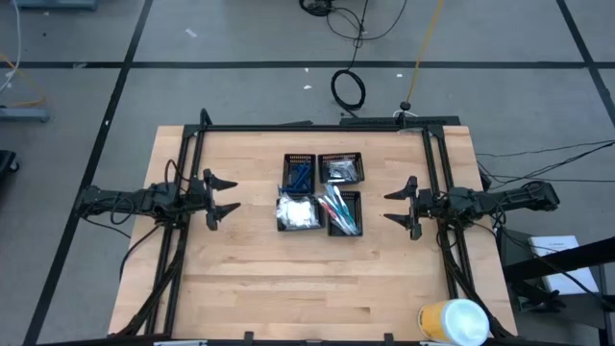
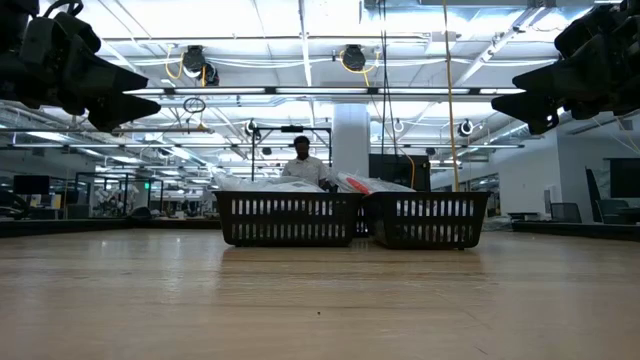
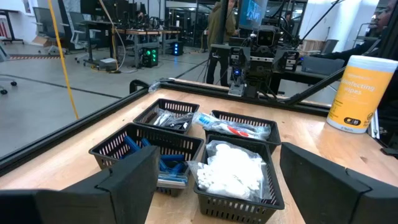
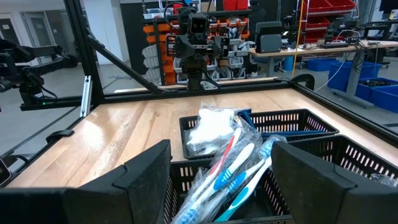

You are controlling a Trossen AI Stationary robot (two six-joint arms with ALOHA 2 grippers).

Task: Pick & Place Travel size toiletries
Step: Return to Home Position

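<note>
Since the toiletries point(image 1: 299, 212) lie sorted in the trays point(image 1: 299, 156), the left gripper point(image 1: 235, 194) at 9 o'clock and the right gripper point(image 1: 387, 207) at 3 o'clock hang open and empty.

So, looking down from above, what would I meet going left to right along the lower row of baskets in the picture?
Left tool, open → white packets → toothbrushes → right tool, open.

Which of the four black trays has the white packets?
The lower-left tray in the high view, heaped with white packets; the others hold blue razors, toothbrushes and silvery pieces.
</note>
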